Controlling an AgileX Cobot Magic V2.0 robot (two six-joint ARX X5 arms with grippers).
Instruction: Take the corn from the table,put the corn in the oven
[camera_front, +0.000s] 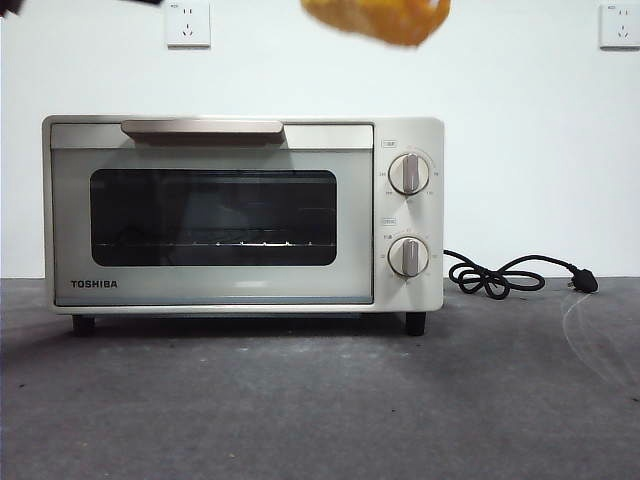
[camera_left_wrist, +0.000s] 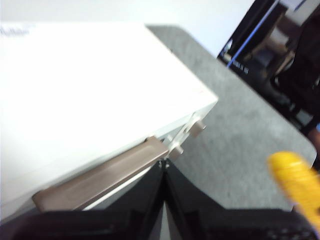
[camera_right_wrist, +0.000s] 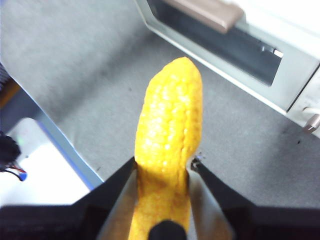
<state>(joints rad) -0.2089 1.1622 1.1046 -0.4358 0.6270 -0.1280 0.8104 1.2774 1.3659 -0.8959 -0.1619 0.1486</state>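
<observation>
At the far upper left of the front view a small dark tip of an arm (camera_front: 10, 5) shows at the top edge, too little of it to say more. Below it, the oven (camera_front: 243, 213) fills the left and middle of that frame, standing on its black feet on the table (camera_front: 320, 400) with its door closed, the beige handle (camera_front: 202, 127) across the top of the door and the dark window (camera_front: 213, 217) beneath it. To the right of the door sit two knobs (camera_front: 409, 173), one above the other. In the left wrist view the left gripper (camera_left_wrist: 164, 167) has its jaws pressed together with nothing between them, their tips just beside the oven's handle at the door's top edge. Further right in the front view, at the top centre, the corn (camera_front: 378, 18) hangs in the air above the oven, cut off by the frame's top edge. The right wrist view shows the right gripper (camera_right_wrist: 162, 167) clamped on the corn's lower part, one jaw on each side, the cob's rounded tip pointing toward the oven door. On the right of the front view, a black power cord (camera_front: 500, 275) lies coiled on the table beside the oven, its plug (camera_front: 584, 282) near the right edge. Two wall sockets (camera_front: 187, 22) are on the white wall behind.
</observation>
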